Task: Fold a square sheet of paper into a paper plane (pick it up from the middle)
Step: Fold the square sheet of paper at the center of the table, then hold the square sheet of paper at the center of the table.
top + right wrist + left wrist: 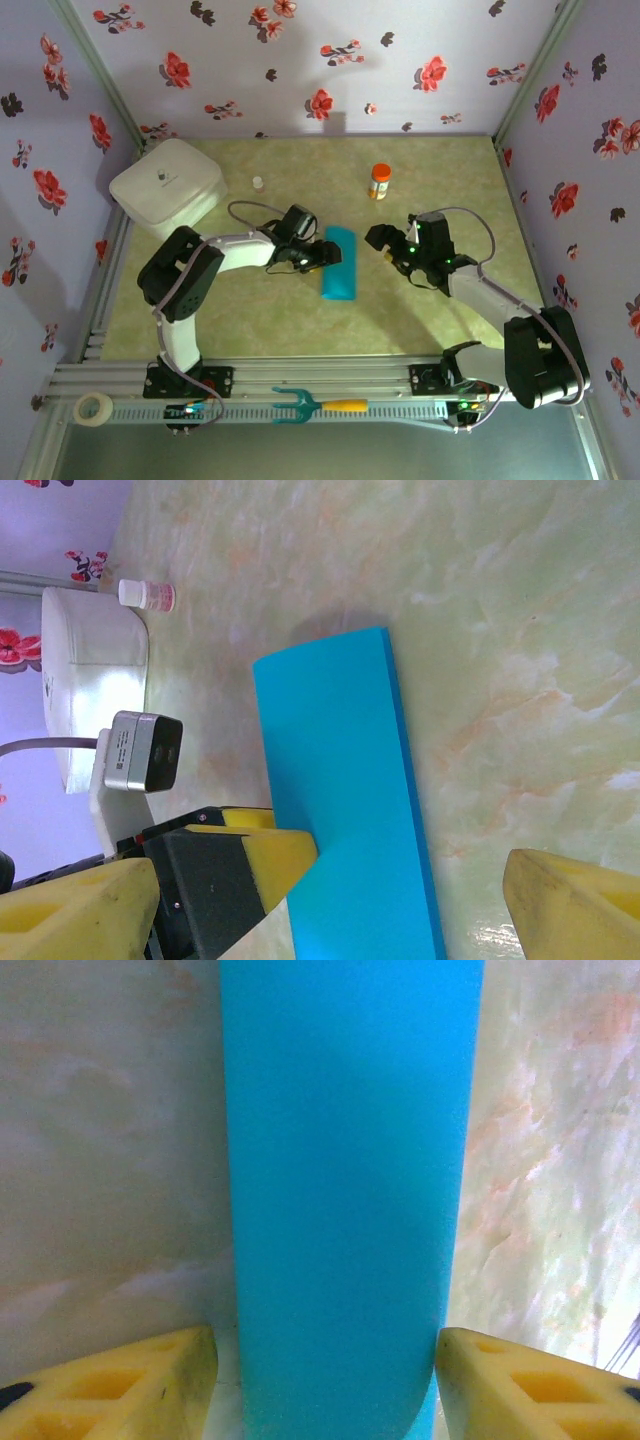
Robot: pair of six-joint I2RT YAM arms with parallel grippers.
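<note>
The teal-blue sheet of paper (340,265) lies on the table folded over into a long narrow strip; it does not have a pointed dart shape. My left gripper (315,255) is at the strip's left edge and open. In the left wrist view its yellow fingertips (130,1385) stand wide apart on either side of the paper (345,1190). My right gripper (385,240) hovers just right of the strip, open with nothing in it. In the right wrist view the paper (345,780) lies ahead, and a yellow fingertip of the left gripper (275,855) touches its edge.
A white rounded box (165,185) sits at the back left, with a small vial (258,183) beside it. An orange-capped bottle (380,181) stands behind the paper. A teal pronged tool (310,405) and a tape roll (93,408) lie on the front rail. Floral walls enclose the table.
</note>
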